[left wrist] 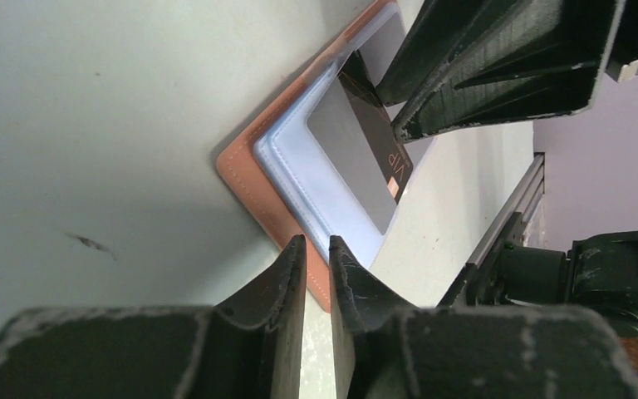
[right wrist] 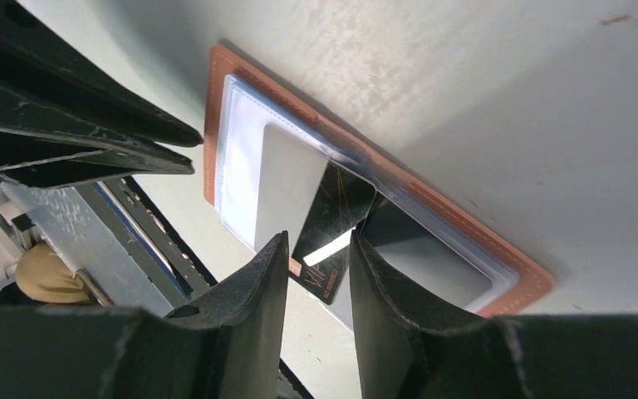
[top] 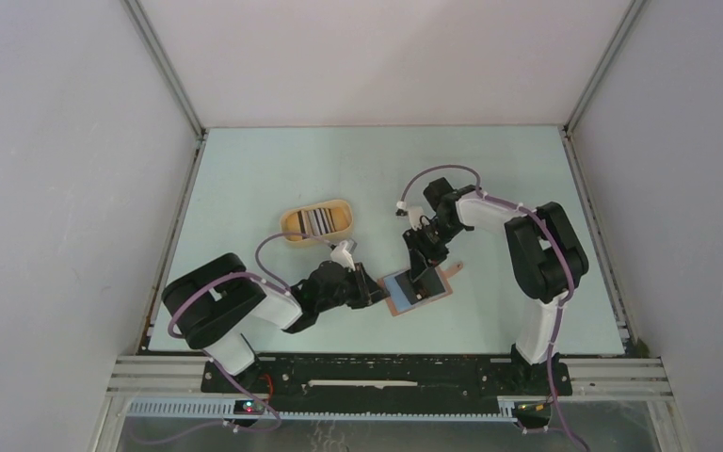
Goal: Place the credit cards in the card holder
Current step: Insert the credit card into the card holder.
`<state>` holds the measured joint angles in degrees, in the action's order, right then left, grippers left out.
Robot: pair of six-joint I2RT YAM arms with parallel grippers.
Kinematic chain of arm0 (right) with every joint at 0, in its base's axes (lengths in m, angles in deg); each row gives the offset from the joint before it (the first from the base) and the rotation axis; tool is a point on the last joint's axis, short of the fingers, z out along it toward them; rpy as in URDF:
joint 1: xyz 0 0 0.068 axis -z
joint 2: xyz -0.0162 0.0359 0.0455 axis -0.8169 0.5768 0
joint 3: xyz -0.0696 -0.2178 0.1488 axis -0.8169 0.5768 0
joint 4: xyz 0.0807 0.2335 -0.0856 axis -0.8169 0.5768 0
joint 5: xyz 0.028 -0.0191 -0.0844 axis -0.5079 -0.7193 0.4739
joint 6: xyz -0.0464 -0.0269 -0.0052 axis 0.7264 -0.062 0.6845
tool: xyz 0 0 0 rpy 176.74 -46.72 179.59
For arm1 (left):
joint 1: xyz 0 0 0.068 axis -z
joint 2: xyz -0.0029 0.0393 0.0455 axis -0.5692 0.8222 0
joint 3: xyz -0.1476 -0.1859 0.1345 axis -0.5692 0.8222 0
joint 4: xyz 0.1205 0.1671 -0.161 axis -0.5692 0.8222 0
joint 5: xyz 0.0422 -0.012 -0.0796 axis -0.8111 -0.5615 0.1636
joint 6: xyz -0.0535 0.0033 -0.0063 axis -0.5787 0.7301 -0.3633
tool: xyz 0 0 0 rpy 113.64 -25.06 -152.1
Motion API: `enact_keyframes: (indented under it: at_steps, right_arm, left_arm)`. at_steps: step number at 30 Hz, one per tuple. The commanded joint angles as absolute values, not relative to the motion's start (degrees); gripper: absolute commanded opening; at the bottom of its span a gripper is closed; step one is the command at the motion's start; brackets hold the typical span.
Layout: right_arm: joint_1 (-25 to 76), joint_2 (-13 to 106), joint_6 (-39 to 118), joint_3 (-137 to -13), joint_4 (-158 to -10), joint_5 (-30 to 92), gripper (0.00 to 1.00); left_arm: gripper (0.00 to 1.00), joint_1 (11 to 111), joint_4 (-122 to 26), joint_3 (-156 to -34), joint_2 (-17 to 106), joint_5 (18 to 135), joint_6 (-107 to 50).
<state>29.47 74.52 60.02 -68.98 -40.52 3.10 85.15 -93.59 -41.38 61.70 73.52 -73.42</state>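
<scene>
Camera overhead shows me the reddish-brown leather card holder (top: 400, 288) lying open between both arms. Left wrist: the left gripper (left wrist: 316, 245) nips its rim. Right wrist: the right gripper (right wrist: 318, 241) straddles a glossy black plastic credit card (right wrist: 341, 212) half inside the clear sleeve; clamped or released, I cannot tell. A skewed push could buckle the card or drag the holder free.

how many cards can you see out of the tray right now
2: a dark card partly tucked into the card holder, and another in its other pocket. More cards sit in the yellow tray, too small to count.
</scene>
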Motion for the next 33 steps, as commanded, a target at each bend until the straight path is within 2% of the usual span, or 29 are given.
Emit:
enact_keyframes:
  at_steps: [1,14,21,33]
  right_arm:
    - [27.68,76.42,61.02,-71.03,-38.93,-0.79,0.41]
    - [26.45,77.19,60.72,-71.85,-38.47,-5.05,0.40]
    - [26.38,71.40,62.34,-71.40,-39.11,2.20,0.38]
    - [26.05,75.42,61.84,-71.36,-38.81,5.69,0.41]
  left_arm:
    - [0.20,85.65,-92.52,-43.64,62.81,74.66,-71.69]
    - [0.22,85.75,-92.36,-43.76,62.68,74.85,-71.35]
    - [0.23,85.67,-94.35,-42.22,61.40,74.21,-71.42]
    - [0.24,85.65,-95.12,-42.19,61.91,74.43,-71.42]
